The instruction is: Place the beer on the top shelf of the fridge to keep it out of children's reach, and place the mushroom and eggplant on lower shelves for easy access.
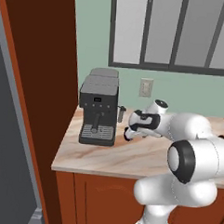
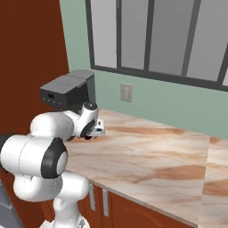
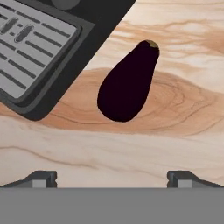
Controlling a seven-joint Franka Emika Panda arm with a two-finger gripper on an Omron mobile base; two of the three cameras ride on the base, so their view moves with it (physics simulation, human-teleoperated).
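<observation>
The gripper (image 3: pixel 112 177) hangs with its fingertips (image 3: pixel 41 178) spread wide and nothing between them, poised over the eggplant (image 3: pixel 127 83). The eggplant lies flat on the marble countertop (image 3: pixel 183 109) toward its left end, just beside the front corner of the coffee machine's drip tray (image 3: pixel 33 48) but apart from it. It looks light, firm and glossy, so likely slippery; the fat lower belly may be too broad, and a pinch across the narrower middle seems safer. The coffee machine (image 1: pixel 99 108) crowds one side, leaving little room for a finger there.
</observation>
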